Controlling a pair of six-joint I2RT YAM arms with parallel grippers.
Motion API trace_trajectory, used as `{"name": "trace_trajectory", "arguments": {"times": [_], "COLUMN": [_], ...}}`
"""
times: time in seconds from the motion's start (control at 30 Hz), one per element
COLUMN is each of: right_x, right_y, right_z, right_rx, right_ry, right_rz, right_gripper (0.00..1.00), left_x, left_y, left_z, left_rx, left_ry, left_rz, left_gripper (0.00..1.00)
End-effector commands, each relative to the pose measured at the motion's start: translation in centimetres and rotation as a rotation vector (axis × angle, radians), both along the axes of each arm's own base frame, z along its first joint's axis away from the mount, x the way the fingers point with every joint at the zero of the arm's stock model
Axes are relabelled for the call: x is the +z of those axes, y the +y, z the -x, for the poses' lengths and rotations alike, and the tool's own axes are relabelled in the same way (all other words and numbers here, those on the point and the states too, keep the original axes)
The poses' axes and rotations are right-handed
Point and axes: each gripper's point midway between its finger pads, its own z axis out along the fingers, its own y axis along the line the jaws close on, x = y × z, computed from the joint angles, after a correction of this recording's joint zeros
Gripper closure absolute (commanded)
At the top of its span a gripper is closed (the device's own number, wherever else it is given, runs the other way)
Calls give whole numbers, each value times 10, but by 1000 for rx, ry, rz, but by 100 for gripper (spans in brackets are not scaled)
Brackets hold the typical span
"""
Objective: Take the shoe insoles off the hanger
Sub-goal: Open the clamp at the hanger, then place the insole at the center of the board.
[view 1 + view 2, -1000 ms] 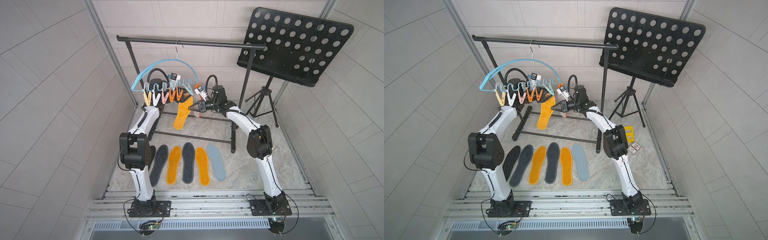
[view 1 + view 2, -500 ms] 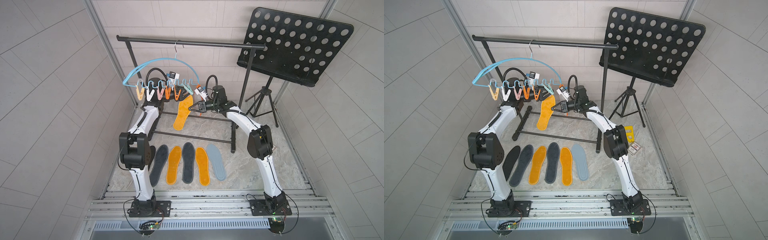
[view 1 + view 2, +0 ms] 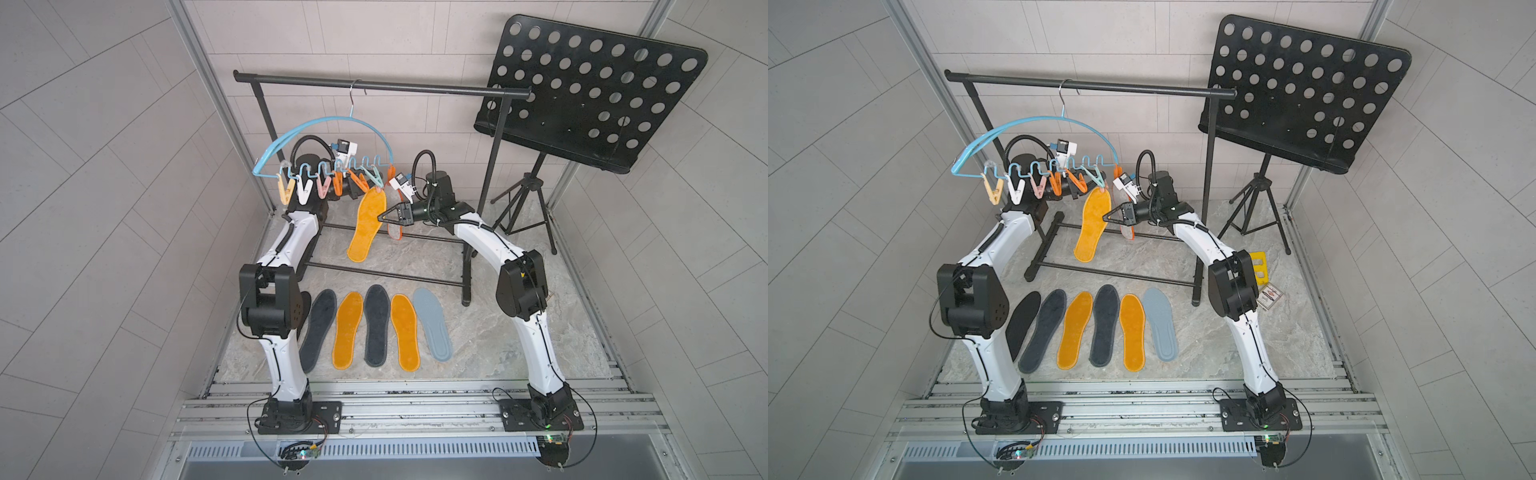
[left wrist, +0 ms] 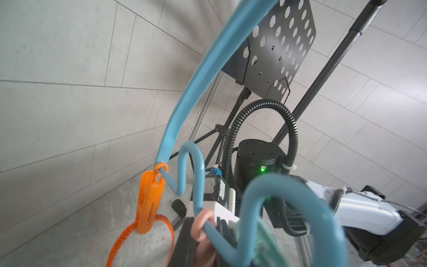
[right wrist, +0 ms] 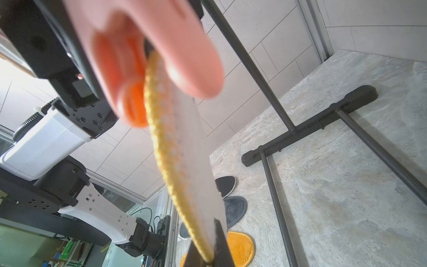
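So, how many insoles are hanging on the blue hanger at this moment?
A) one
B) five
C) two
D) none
C: in a top view an orange-yellow insole and, beside it, a red-orange mesh insole hang from the hanger; no other insole hangs there.

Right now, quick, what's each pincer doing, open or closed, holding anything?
Left pincer: at the pink clip; open or closed cannot be told.
Right pincer: closed on the hanging orange insole.
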Motion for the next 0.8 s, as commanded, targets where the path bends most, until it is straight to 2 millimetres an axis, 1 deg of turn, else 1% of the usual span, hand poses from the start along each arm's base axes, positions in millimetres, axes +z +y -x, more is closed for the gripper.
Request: {"name": "trace_trajectory", "arguments": {"times": [0.0,0.13,0.23,0.3,0.33,0.43,0.53,0.63,0.67,0.73,0.77], "right_x": [23,15,-10,-27,-32,-39,-40,-37,-41,-40,-43], "right_y": [0,-5,-13,-22,-28,-42,-63,-93,-105,-132,-149], "right_z": [12,6,-3,-2,-1,15,46,85,99,133,150], "right_rx": [7,-44,-136,-195,-227,-273,-307,-363,-385,-433,-457], "right_ry": [-52,-38,12,46,65,138,205,295,321,326,331], "right_rz": [-4,40,151,244,281,357,424,456,482,545,599], "right_gripper": [100,100,100,100,100,100,100,100,100,100,100], "left_x": [4,2,-1,-2,-3,-6,-7,-9,-11,-13,-14], "left_y": [1,2,4,7,7,12,18,27,28,31,32], "left_z": [0,-2,-4,-6,-7,-10,-12,-15,-16,-17,-18], "left_rx": [5,20,40,55,60,88,103,131,135,144,150], "left_ry": [-8,-6,-3,-2,0,7,13,21,24,27,28], "left_rz": [-1,-12,-24,-33,-36,-49,-53,-60,-61,-64,-68], "left_gripper": [99,99,100,100,100,100,100,100,100,100,100]}}
